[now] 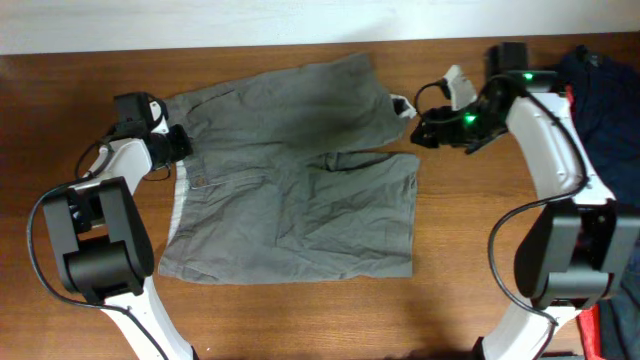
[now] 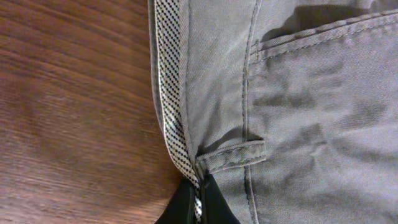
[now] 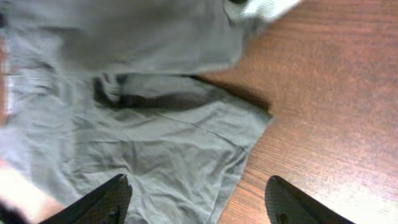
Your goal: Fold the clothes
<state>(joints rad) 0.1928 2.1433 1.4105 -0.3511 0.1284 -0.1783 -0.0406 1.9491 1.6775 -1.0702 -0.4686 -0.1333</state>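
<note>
**Shorts flat, no fold made yet**

The middle of the tabletop is taken up by the shorts. They are spread flat at centre w/ the waist toward the left arm and both legs toward the right arm. No part is seen doubled over, so the task is judged to be at its start: spreading looks done, and all the folding is left. Some wrinkles are seen on the near leg, and the far leg's hem is slightly rucked. A navy garment is heaped at the far right edge, well apart from the shorts and not part of the job.

The left gripper is clamped on the waistband partway along the waist. In the wrist view its fingers are pressed together on the dotted inner lining, just beside a belt loop. The right gripper is held w/ jaws apart and nothing btwn them, just beside the far leg's hem. No cloth is touched by it, as far as can be told. A pale tag is turned out at that hem.

A grip on the inner corner of the near leg's hem is prob. needed next.
</note>
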